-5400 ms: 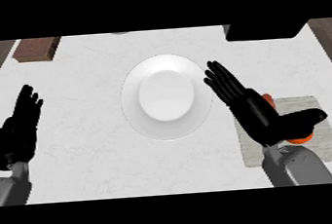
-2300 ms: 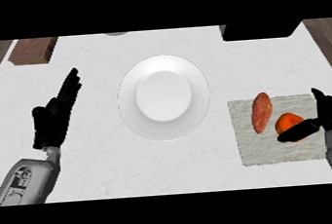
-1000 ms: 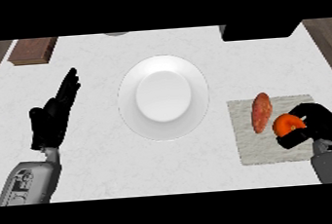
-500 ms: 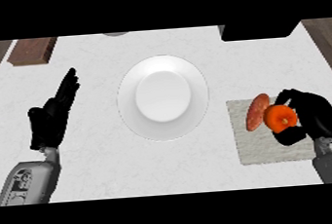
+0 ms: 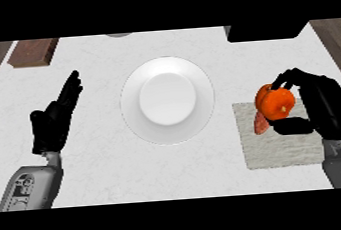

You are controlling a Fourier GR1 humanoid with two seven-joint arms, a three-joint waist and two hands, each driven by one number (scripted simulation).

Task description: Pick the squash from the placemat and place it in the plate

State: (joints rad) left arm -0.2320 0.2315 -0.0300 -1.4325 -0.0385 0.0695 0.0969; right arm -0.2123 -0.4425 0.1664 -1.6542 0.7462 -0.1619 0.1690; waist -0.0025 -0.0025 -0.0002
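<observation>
While its fingers and thumb curl round the squash [image 5: 275, 102], the right hand [image 5: 322, 107] shows at the right of the head view, its grey forearm entering from the lower right corner. Fingers arch over the top of the orange squash and the thumb closes beneath it, so the fruit is pinched between them. The squash sits at the upper left edge of the placemat [image 5: 283, 150], overlapping that border; whether it is lifted clear of the mat or touching it cannot be told from this steep view. Just below and left of the squash, a reddish elongated vegetable [image 5: 261, 124] lies on the placemat, partly hidden by the squash and the thumb. The placemat is a pale, textured rectangle lying flat on the bench [image 5: 88, 52], to the right of the plate [image 5: 134, 105] and apart from it by a narrow strip of bare surface. The plate is white, with a raised inner well, and occupies the centre of the bench; nothing lies in it.

At the left of the view, well apart from the plate, the left hand [image 5: 54, 122] rests open with fingers straight and pointing up and slightly right, holding nothing. Along the far edge of the bench, a brown block [image 5: 34, 51] lies at the upper left, a grey round object [image 5: 119, 35] is cut off near the top centre, and a black box [image 5: 266, 31] stands at the upper right.
</observation>
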